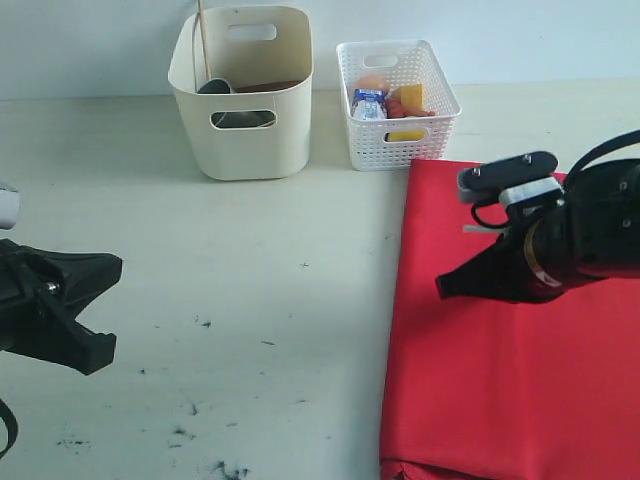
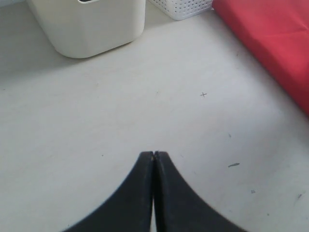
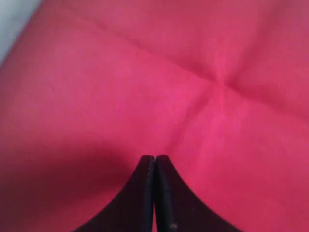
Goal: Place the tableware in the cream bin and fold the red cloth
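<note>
Heads up: the left gripper (image 2: 154,155) and right gripper (image 3: 154,158) are pinched together, empty; a low pass could bunch the red cloth (image 1: 500,380).

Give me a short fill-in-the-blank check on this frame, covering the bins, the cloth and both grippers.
1. The right gripper is above the cloth, whose colour is ___.
2. In the exterior view, the white lattice basket stands to the ___ of the cream bin.
3. The left gripper, jaws shut, holds ___.
4. The chopsticks stand inside the cream ___.
Missing words: red; right; nothing; bin.
</note>
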Tool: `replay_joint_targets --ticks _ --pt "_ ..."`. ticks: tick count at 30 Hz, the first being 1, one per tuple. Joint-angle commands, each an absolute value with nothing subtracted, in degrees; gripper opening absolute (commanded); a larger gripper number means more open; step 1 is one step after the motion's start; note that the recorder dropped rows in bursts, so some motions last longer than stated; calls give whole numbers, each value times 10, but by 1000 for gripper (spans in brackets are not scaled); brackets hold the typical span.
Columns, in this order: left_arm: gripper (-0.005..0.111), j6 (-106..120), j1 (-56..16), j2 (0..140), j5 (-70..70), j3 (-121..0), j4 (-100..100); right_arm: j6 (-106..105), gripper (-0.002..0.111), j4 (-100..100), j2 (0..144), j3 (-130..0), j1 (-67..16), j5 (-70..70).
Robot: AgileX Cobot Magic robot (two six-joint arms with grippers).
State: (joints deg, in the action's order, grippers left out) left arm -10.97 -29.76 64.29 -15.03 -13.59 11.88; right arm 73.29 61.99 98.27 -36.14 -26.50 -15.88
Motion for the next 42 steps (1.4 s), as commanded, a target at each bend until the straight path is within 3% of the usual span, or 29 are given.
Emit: replay_joint_targets --ticks 1,20,31,42 --pt "2 -113 -296 639 -152 -133 114 736 0 636 1015 -356 -253 -190" --pt "2 -114 -296 639 -155 -133 114 795 0 672 1037 -359 -116 -231" --pt "2 -124 -296 639 -155 -133 114 906 0 816 905 -366 -116 -11" --pt "2 -126 -296 639 -154 -133 114 900 0 825 1065 -408 -116 -68"
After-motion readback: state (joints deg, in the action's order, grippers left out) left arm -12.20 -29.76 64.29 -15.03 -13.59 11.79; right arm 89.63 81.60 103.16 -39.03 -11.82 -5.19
